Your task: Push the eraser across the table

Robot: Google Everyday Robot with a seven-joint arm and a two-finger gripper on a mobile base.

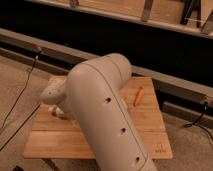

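The tool (59,108) sits low at the left of the frame, over the left part of the worktop (55,141), at the end of the arm's rounded wrist. It is mostly hidden from this side, so I cannot tell whether it is wide or narrow, or whether it holds anything. The bulky beige arm (107,122) runs from the bottom centre up and bends left, covering the middle of the worktop. The eraser cannot be made out; it may lie behind the arm. A thin orange stick (138,96) lies slanted on the worktop's right part, clear of the arm. A black cable (22,97) trails over the floor at left.
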